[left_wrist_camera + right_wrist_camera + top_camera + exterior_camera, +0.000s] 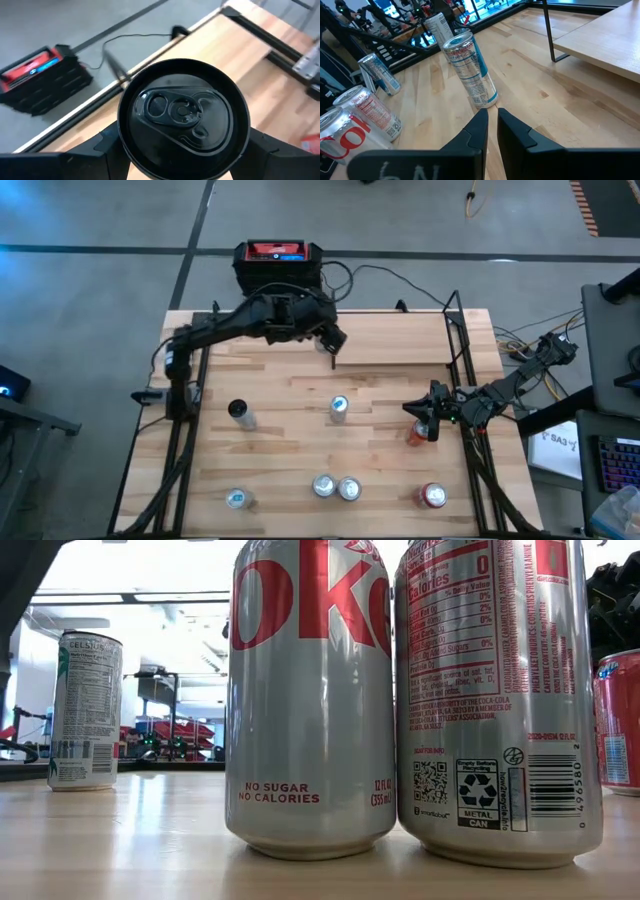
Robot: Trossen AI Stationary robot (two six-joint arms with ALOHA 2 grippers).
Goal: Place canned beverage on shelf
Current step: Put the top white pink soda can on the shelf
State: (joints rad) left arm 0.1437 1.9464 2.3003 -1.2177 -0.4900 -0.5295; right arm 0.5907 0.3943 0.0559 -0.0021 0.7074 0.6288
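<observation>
A black-topped can (182, 112) sits between the fingers of my left gripper (182, 155), which is shut on it. In the high view my left gripper (332, 342) is raised over the table's far part, by the left end of the shelf (400, 340), a light wood board with black rods. My right gripper (492, 122) is shut on nothing and hangs low at the table's right side (432, 420), next to an orange can (417, 436). A slim silver-blue can (472, 75) stands upright just beyond it. My left gripper pinches the black-topped can between its two fingers (102, 145), one on each side of the can's wall (125, 150) below the rim. The can's top faces the wrist camera. The can is lifted clear of the table.
Several more cans stand on the tabletop: a black-topped one (238, 412), a silver one (339, 407), a pair (335, 486) near the front and a red one (433, 496). A black-and-red box (278, 260) sits beyond the far edge.
</observation>
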